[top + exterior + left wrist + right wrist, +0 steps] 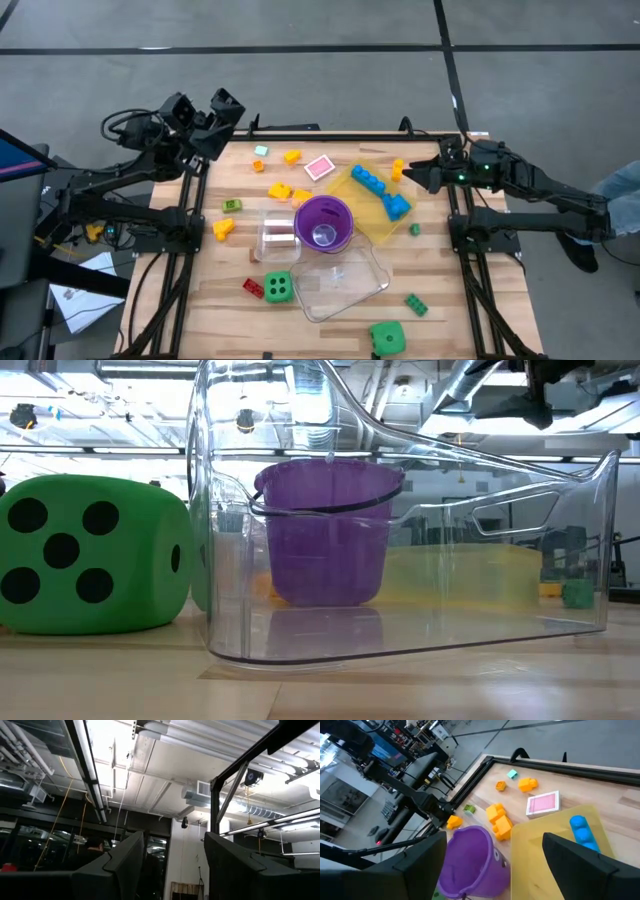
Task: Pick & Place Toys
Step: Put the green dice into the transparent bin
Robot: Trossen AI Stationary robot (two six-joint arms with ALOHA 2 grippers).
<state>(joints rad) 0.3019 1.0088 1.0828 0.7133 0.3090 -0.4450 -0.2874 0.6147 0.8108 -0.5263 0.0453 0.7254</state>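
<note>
Small toys lie scattered on the wooden table: two blue bricks (368, 180) (397, 207) on the yellow tray (362, 222), a pink piece (319, 167), yellow bricks (279, 190), a red brick (253, 287) and two green dice (279, 288) (387, 338). My left gripper (225, 105) is raised over the table's far left corner, tipped upward, open and empty; its wrist view (175, 865) shows only the ceiling. My right gripper (425, 176) hangs open and empty at the table's right edge, above the tray's far end, facing the tray and the purple cup (470, 860).
The purple cup (324, 222) stands mid-table between a small clear tub (279, 232) and a larger clear tub (340, 280), which fills the low view (400, 560). Bare wood lies along the near left and at the far right corner.
</note>
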